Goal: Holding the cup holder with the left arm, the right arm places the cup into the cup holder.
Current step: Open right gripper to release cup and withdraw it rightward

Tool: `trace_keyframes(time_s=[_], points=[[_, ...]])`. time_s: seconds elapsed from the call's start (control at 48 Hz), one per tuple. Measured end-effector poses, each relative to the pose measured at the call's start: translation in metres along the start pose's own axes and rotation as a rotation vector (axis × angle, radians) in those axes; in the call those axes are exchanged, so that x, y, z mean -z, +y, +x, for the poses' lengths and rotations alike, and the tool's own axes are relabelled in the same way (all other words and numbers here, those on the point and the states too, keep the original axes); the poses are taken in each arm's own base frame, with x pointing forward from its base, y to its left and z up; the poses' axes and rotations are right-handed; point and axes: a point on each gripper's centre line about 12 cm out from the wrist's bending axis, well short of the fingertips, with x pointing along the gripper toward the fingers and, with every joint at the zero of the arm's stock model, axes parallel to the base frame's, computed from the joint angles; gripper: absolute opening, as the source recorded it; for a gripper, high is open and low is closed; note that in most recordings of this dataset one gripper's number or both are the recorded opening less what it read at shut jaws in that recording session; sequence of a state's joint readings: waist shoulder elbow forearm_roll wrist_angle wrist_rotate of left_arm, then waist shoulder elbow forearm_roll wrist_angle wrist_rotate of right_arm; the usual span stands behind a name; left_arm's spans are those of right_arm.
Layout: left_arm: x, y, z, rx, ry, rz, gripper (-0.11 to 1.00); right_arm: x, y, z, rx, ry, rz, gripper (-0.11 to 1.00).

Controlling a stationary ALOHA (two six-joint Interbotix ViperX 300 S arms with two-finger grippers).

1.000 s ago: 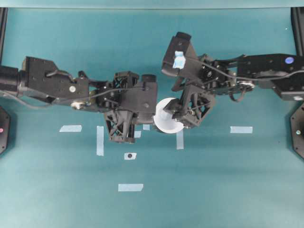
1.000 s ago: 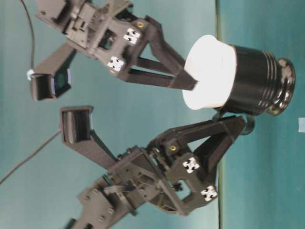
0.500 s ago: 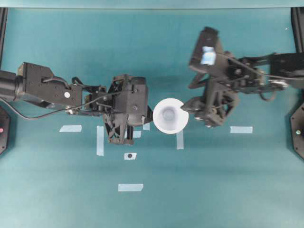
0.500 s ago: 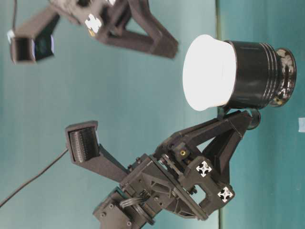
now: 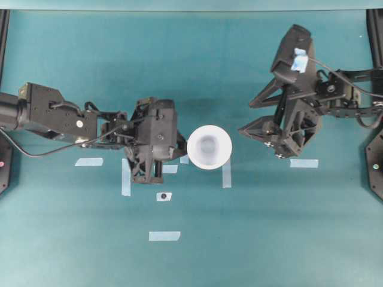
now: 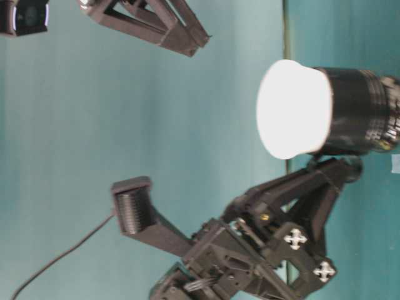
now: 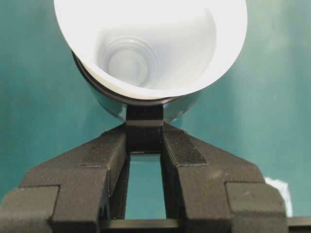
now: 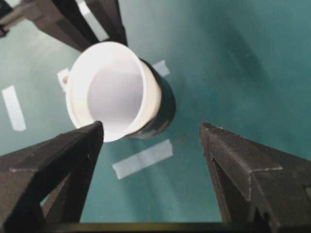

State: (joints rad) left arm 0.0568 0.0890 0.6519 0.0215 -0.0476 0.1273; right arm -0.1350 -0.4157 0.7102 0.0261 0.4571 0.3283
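The cup (image 5: 209, 146) sits seated in the holder (image 6: 356, 112), its white rim standing proud above the glossy black body. From overhead the cup's round mouth hides the holder almost wholly, and the pair is near the middle of the teal desk (image 5: 269, 233), between the two arms. In the left wrist view the left end effector (image 7: 144, 141) is pressed together on the holder's short black side tab (image 7: 144, 112), one finger on each side of it, with the cup's open mouth directly beyond. The table-level view shows the same grip from the side: the left end effector's tips meet at the tab just under the holder. The left arm (image 5: 66, 116) reaches in from the left edge of the overhead view. The right end effector (image 5: 251, 119) is spread wide and holds nothing; it is well apart from the cup, to its right in the overhead view. In the right wrist view its two fingers (image 8: 58, 160) frame the cup and holder without touching them. A pale-blue tape piece (image 5: 298, 60) marks the right arm (image 5: 335, 95) near its wrist. Pale tape strips (image 5: 226, 173) lie flat on the desk around and beside the holder, one just beside the cup in the overhead view.
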Motion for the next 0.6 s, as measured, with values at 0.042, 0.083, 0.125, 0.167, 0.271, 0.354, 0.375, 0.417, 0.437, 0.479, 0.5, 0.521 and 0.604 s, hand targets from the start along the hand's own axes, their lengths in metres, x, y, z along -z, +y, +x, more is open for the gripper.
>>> trace_keyframes(time_s=[0.042,0.083,0.125,0.167,0.271,0.354,0.375,0.417,0.437,0.479,0.5,0.521,0.604], points=[[0.0004,-0.0001,0.0008,0.000,-0.002,-0.002,0.23,0.0005,-0.0002,-0.0010,-0.001,-0.001,0.000,0.85],[0.0010,-0.0002,0.0020,0.000,-0.003,-0.002,0.23,0.0011,-0.0004,-0.0015,-0.001,-0.003,0.000,0.85],[0.0021,-0.0003,0.0037,0.000,-0.003,-0.002,0.23,0.0020,-0.0007,-0.0016,0.000,-0.001,0.000,0.85],[0.0034,-0.0005,0.0053,0.000,-0.002,-0.002,0.23,0.0028,-0.0010,-0.0021,0.000,-0.001,0.002,0.85],[0.0056,-0.0009,0.0077,0.001,0.003,-0.002,0.23,0.0035,-0.0013,-0.0026,0.000,-0.001,0.002,0.85],[0.0065,-0.0010,0.0085,0.001,0.006,-0.003,0.23,0.0041,-0.0015,-0.0024,0.000,0.000,0.002,0.85],[0.0065,-0.0010,0.0085,0.001,0.006,-0.003,0.23,0.0035,-0.0013,-0.0026,0.000,-0.001,0.002,0.85],[0.0070,-0.0011,0.0089,0.002,0.008,-0.003,0.23,0.0033,-0.0012,-0.0031,-0.001,-0.003,0.000,0.85],[0.0070,-0.0011,0.0089,0.002,0.008,-0.002,0.23,0.0039,-0.0014,-0.0029,0.000,-0.001,0.000,0.85],[0.0071,-0.0005,0.0089,0.000,0.008,-0.004,0.23,0.0040,-0.0014,-0.0029,0.000,0.000,0.000,0.85],[0.0066,-0.0004,0.0085,0.000,0.006,-0.003,0.23,0.0033,-0.0012,-0.0031,-0.001,-0.003,0.002,0.85],[0.0071,-0.0005,0.0089,0.001,0.008,-0.003,0.23,0.0042,-0.0015,-0.0024,0.001,0.001,0.002,0.85],[0.0067,0.0002,0.0085,-0.001,0.006,-0.004,0.23,0.0044,-0.0016,-0.0027,0.000,0.000,0.000,0.85]])
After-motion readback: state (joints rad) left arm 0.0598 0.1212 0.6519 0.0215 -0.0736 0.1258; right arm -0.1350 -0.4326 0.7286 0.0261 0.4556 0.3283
